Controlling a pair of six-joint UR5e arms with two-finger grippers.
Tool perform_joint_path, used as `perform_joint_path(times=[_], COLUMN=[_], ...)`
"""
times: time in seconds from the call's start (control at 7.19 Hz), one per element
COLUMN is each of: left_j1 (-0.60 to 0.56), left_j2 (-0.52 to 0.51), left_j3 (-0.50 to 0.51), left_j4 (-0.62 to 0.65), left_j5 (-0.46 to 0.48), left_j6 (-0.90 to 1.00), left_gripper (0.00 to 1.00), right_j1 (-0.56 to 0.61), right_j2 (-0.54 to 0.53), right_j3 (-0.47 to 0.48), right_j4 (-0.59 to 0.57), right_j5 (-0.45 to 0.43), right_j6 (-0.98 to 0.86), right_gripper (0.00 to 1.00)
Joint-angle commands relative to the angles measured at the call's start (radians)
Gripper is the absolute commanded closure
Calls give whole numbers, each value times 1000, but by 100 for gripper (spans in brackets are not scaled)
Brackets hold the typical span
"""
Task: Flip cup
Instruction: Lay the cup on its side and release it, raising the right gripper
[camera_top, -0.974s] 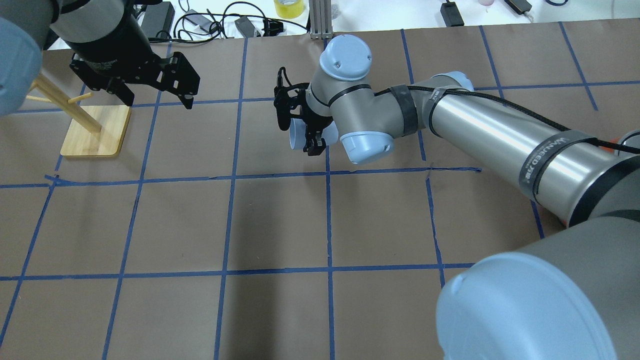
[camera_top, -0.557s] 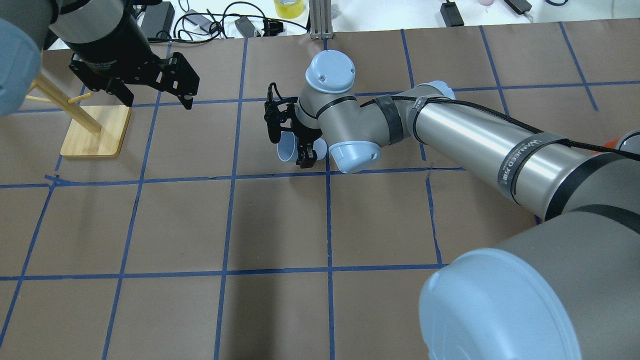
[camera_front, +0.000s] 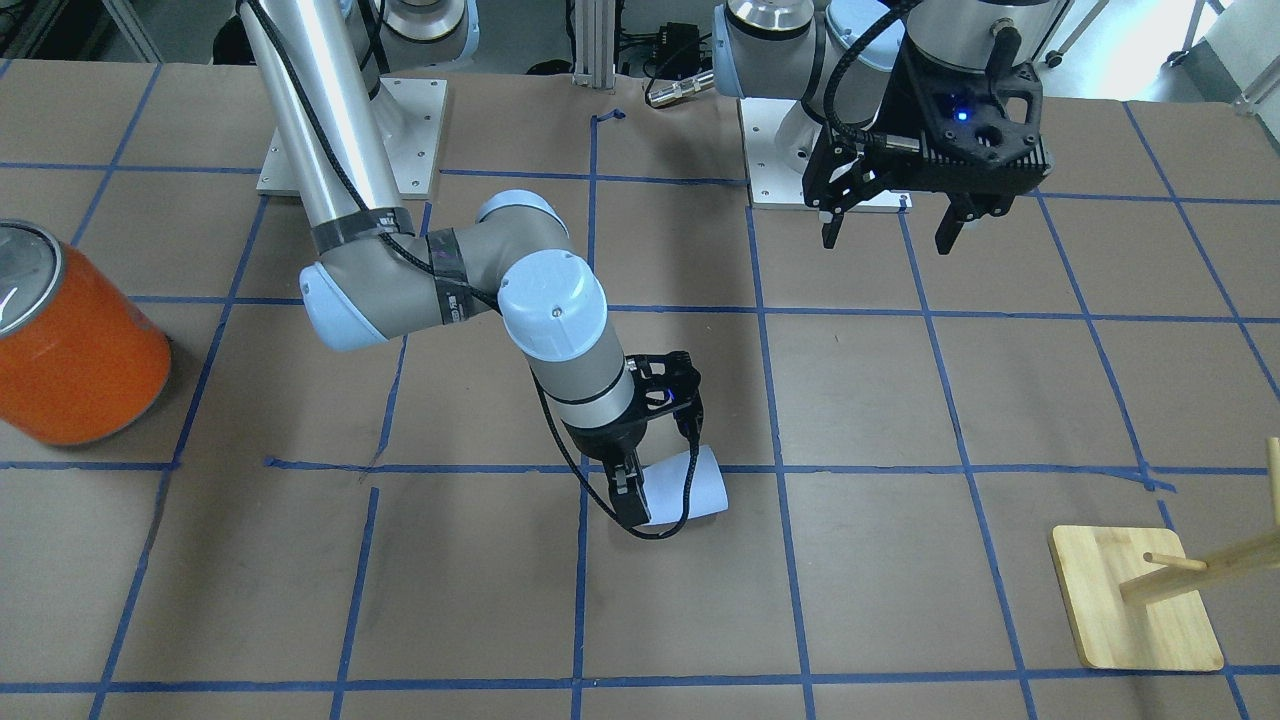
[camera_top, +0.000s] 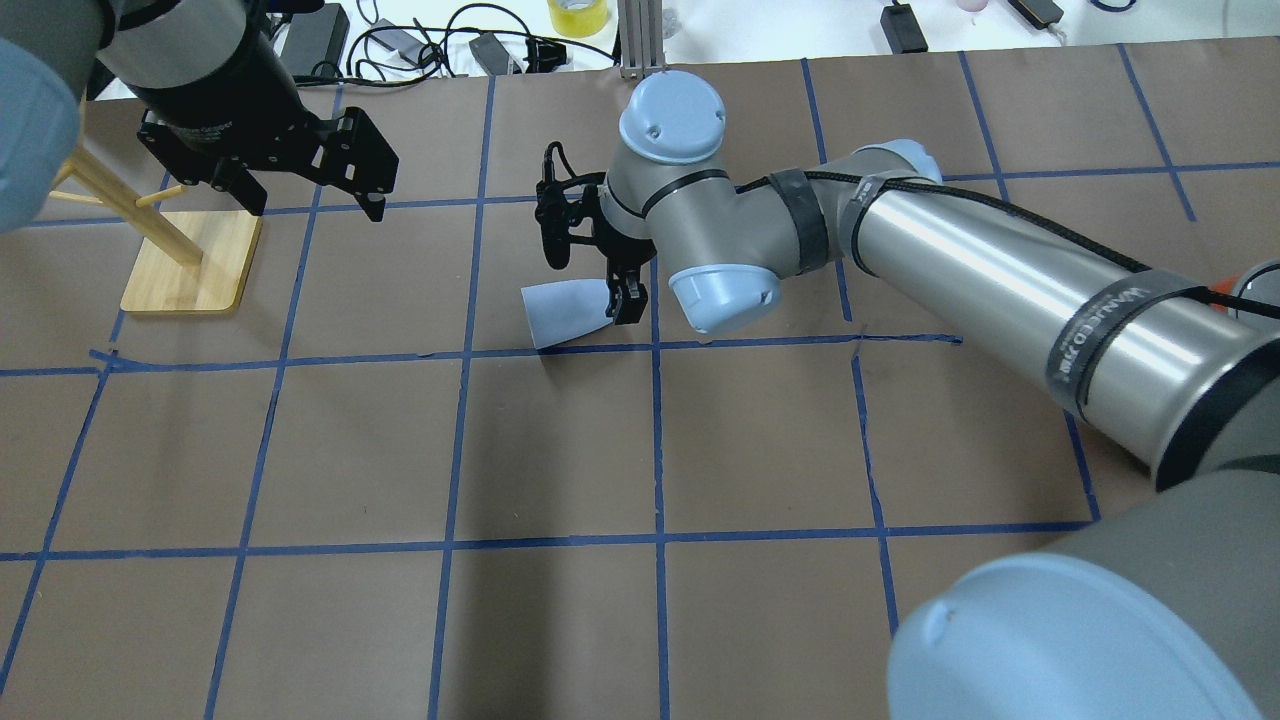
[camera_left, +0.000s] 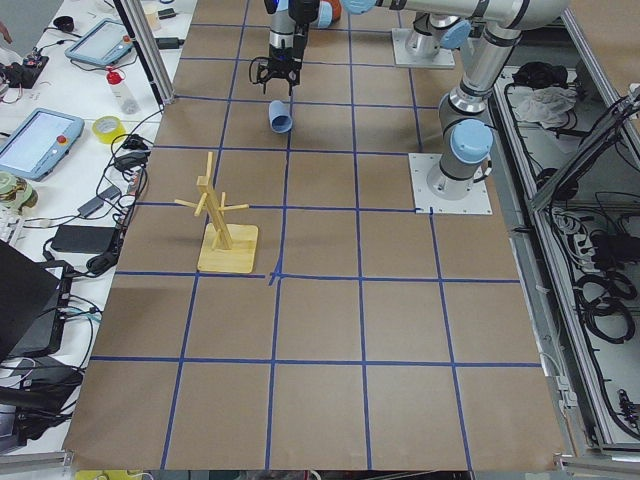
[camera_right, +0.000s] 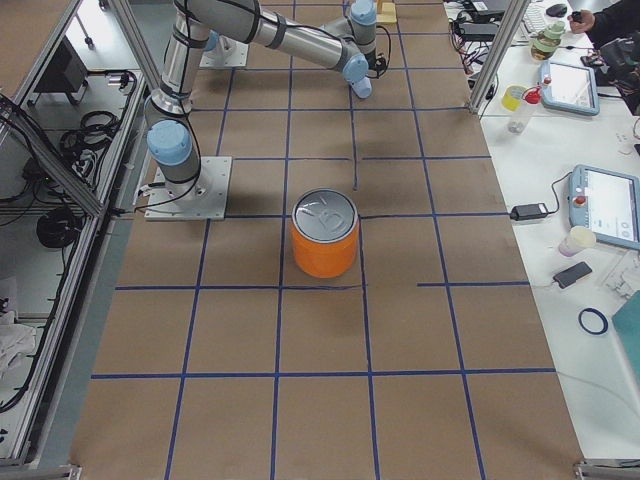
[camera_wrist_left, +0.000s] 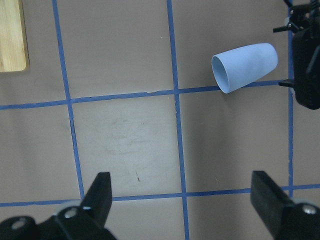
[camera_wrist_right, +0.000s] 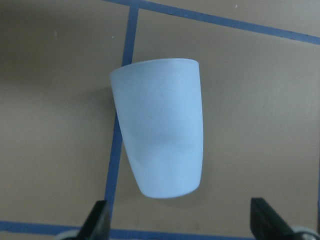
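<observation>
The pale blue cup (camera_top: 565, 312) lies on its side on the brown paper, across a blue tape line. It also shows in the front view (camera_front: 690, 488), the left wrist view (camera_wrist_left: 245, 66) and the right wrist view (camera_wrist_right: 160, 130). Its rim points toward the robot's left. My right gripper (camera_top: 612, 288) is open just behind the cup's base. In the right wrist view its fingertips (camera_wrist_right: 97, 220) stand clear of the cup. My left gripper (camera_top: 312, 200) hovers open and empty, far left of the cup, near the wooden stand.
A wooden peg stand (camera_top: 190, 260) stands at the robot's left side, also in the front view (camera_front: 1135, 595). A large orange can with a silver lid (camera_front: 75, 350) stands on the robot's right side. Cables and devices lie beyond the table's far edge.
The cup was held tilted in my right gripper; now it lies on its side on the table and the right gripper is off it. The left arm has not moved.
</observation>
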Motion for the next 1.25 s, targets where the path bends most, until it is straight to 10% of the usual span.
perform_joint_path(times=[0.0, 0.83, 1.11], left_j1=[0, 145, 205], left_j2=[0, -50, -119], left_j3=[0, -82, -261], left_j4=[-1, 31, 279], left_j5=[-2, -301, -461], left_j6=[2, 175, 175], left_gripper=[0, 0, 0], right_j1=[-163, -477, -464], right_j2=[-127, -463, -512], right_j3=[6, -6, -32], right_j4=[190, 627, 708], right_j5=[14, -12, -106], right_j6=[5, 485, 849], right_gripper=[0, 0, 0])
